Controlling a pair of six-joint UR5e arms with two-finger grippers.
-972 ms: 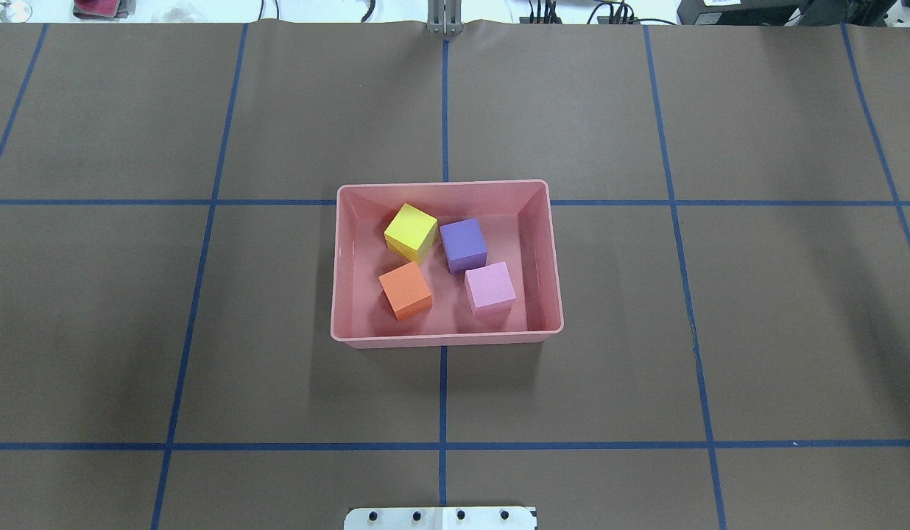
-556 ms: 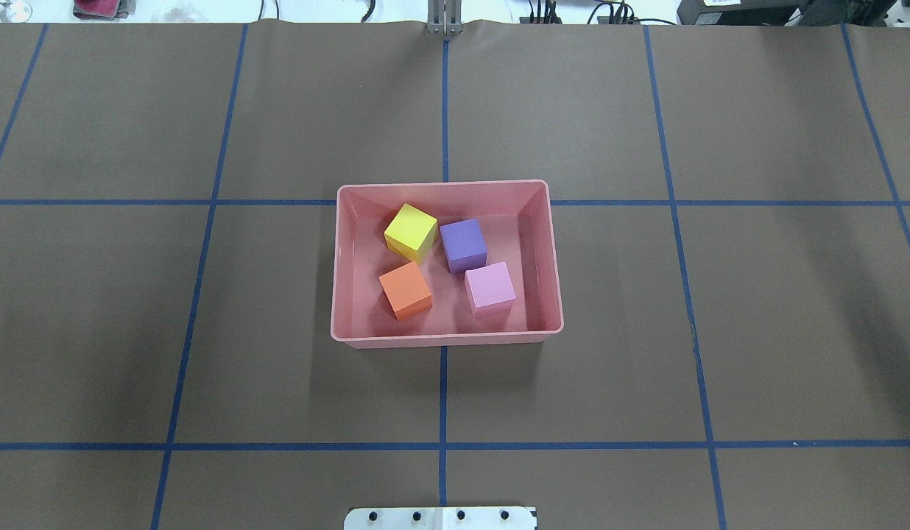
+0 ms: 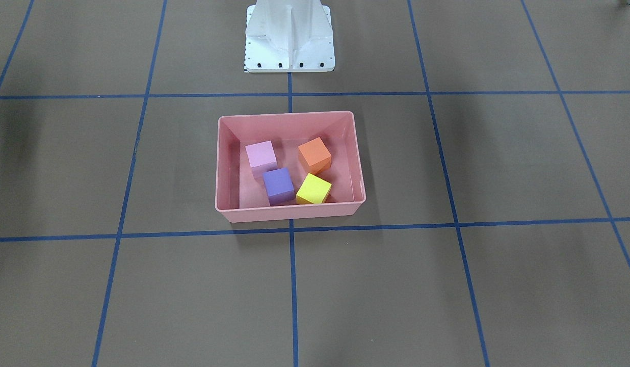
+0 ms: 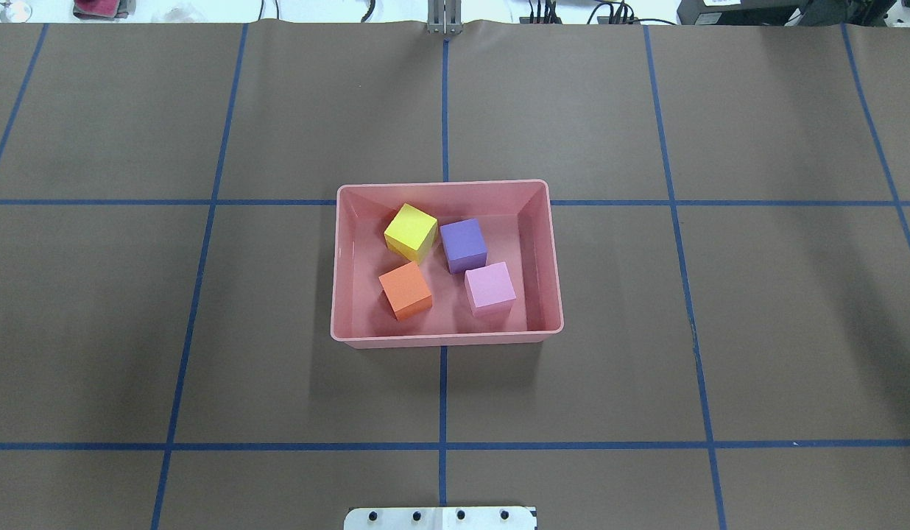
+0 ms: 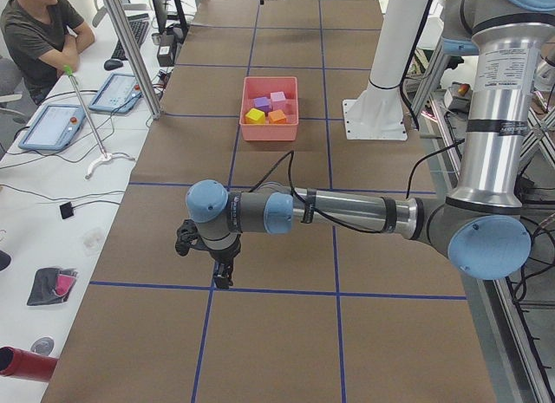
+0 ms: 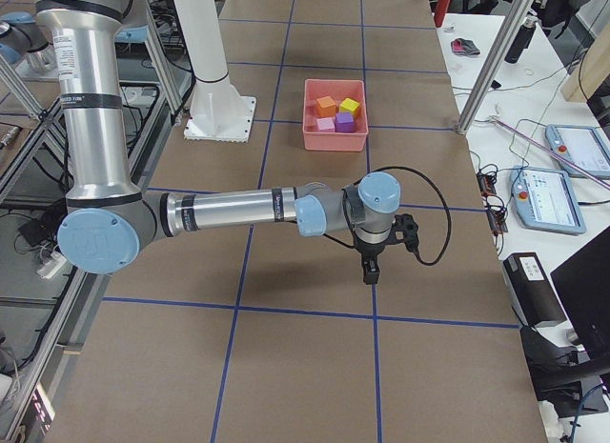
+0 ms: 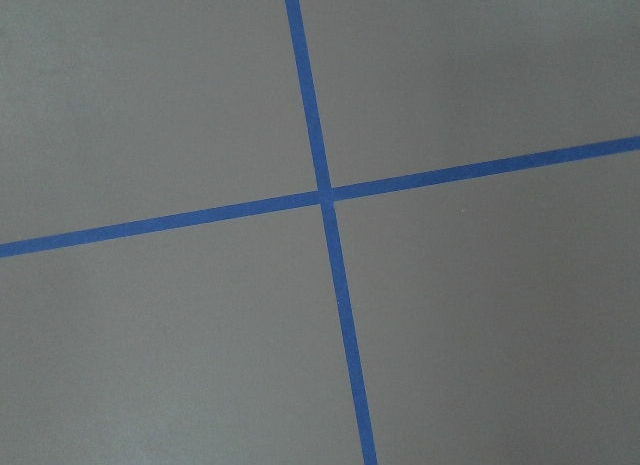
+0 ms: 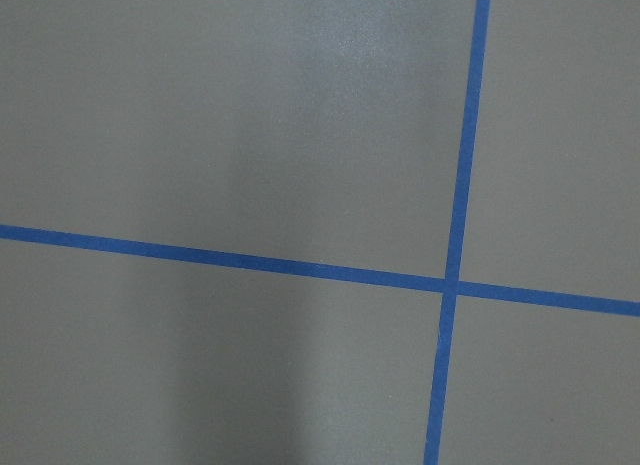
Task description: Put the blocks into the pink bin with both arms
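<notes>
The pink bin (image 4: pixel 444 338) stands at the table's middle and also shows in the front view (image 3: pixel 289 212). All four blocks lie inside it: yellow (image 4: pixel 410 230), purple (image 4: pixel 463 243), orange (image 4: pixel 405 288) and light pink (image 4: pixel 489 285). My left gripper (image 5: pixel 223 277) hangs high over the brown table far from the bin, near the table's left end. My right gripper (image 6: pixel 370 271) hangs high near the right end. Both show only in the side views, so I cannot tell whether they are open or shut. The wrist views show only bare table and blue tape.
The white pedestal (image 3: pixel 289 35) stands just behind the bin on the robot's side. Blue tape lines grid the brown table. An operator (image 5: pixel 35 30) sits at a side desk with tablets. Metal posts (image 5: pixel 130 48) stand along the table's far edge.
</notes>
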